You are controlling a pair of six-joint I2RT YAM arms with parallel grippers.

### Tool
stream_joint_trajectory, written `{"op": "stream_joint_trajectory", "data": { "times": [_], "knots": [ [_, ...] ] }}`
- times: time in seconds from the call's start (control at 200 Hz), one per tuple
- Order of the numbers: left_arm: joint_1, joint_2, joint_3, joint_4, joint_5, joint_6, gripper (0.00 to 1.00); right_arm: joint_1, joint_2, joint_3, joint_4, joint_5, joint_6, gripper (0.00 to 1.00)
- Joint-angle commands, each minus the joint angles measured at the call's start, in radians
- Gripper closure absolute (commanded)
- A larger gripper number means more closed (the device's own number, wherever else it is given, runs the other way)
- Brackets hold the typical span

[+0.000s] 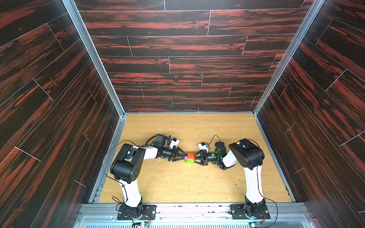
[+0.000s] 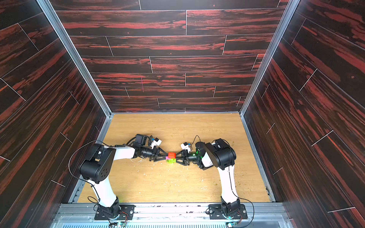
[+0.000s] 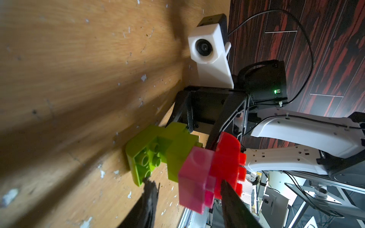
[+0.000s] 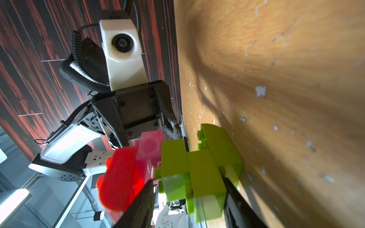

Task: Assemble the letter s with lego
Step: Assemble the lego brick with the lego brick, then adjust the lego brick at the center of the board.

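Left gripper (image 1: pixel 185 157) and right gripper (image 1: pixel 195 157) are meeting tip to tip at the letter s (image 1: pixel 190 158).
Both are reaching in low from opposite sides near the middle of the table (image 1: pixel 177 183). The left one's jaws are standing either side of the pink brick (image 3: pixel 195 173), the right one's either side of the lime green bricks (image 4: pixel 189 169). Whether either is squeezing or merely straddling cannot be told.

Top views look down — wrist views face each other, close on the letter s (image 3: pixel 195 173).
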Motion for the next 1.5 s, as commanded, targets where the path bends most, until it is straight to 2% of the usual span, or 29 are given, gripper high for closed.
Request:
{"op": "stream_joint_trajectory", "data": {
  "times": [0.0,0.321,0.646,0.807,0.897,0.977,1.067,1.172,1.233,1.388,1.493],
  "knots": [
    [0.008,-0.044,-0.007,0.009,0.006,0.001,0.45,-0.01,0.058,-0.034,-0.059,0.0,0.016,0.43],
    [0.02,-0.056,0.011,-0.053,0.001,0.04,0.43,-0.031,0.04,-0.06,-0.061,-0.003,0.004,0.43],
    [0.044,-0.09,0.036,-0.196,-0.025,0.143,0.33,-0.1,-0.031,-0.11,-0.149,-0.005,-0.082,0.42],
    [0.075,-0.146,0.073,-0.386,-0.089,0.268,0.27,-0.167,-0.176,-0.096,-0.458,0.004,-0.328,0.41],
    [0.091,-0.181,0.095,-0.509,-0.174,0.364,0.26,-0.194,-0.286,-0.05,-0.725,0.03,-0.565,0.39],
    [0.103,-0.218,0.087,-0.534,-0.251,0.396,0.26,-0.193,-0.371,0.008,-0.933,0.073,-0.785,0.37],
    [0.105,-0.274,0.064,-0.541,-0.327,0.436,0.25,-0.195,-0.459,0.006,-0.953,0.116,-0.915,0.35],
    [0.11,-0.346,0.036,-0.528,-0.407,0.475,0.23,-0.182,-0.551,-0.052,-0.8,0.139,-0.974,0.34],
    [0.116,-0.389,0.02,-0.518,-0.459,0.494,0.22,-0.166,-0.589,-0.058,-0.786,0.156,-1.032,0.32],
    [0.137,-0.476,-0.038,-0.455,-0.537,0.512,0.16,-0.085,-0.656,-0.057,-0.853,0.269,-1.309,0.23],
    [0.147,-0.5,-0.06,-0.44,-0.544,0.515,0.16,-0.017,-0.656,-0.048,-0.898,0.392,-1.486,0.23]
  ]
}}
